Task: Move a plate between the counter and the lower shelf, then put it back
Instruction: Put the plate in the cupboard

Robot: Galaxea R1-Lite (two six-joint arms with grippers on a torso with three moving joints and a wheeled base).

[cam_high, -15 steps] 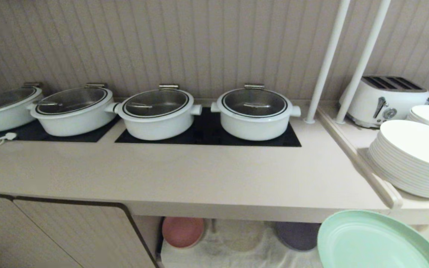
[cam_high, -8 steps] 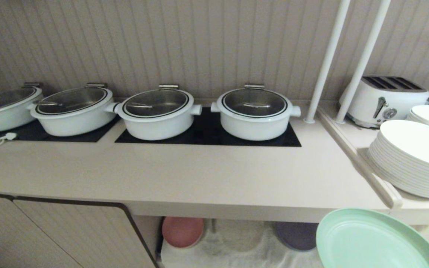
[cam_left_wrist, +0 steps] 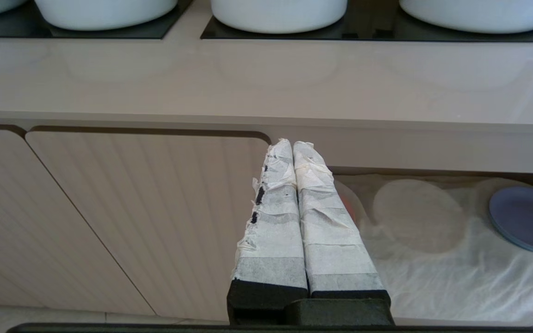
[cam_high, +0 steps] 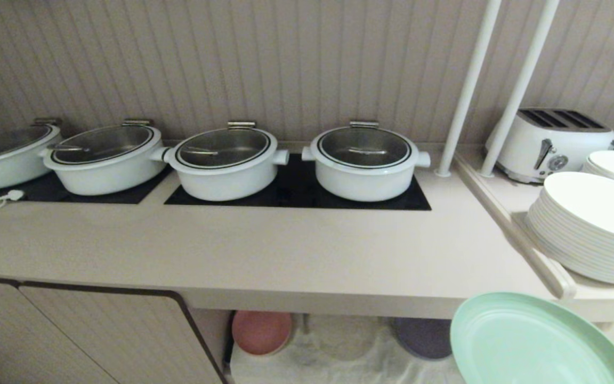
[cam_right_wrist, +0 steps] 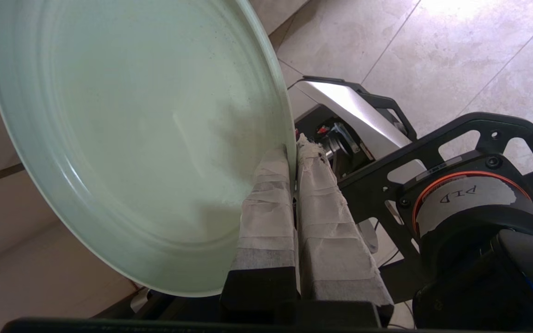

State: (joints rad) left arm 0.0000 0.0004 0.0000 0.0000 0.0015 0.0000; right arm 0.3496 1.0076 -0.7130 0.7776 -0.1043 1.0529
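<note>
Plate (cam_high: 531, 346) pinched by its rim in right gripper (cam_right_wrist: 294, 152), jaws shut on it; carried in the air just below the worktop (cam_high: 285, 256) front edge, right of the lower shelf (cam_high: 339, 357). Left gripper (cam_left_wrist: 293, 145) idle, jaws pressed together. Judged mid-transfer: set-down pending.

One legible marking noted: a grey tape label (cam_right_wrist: 472, 195) on my base's round housing, lower right of the right wrist view, reading "PID" inverted.
</note>
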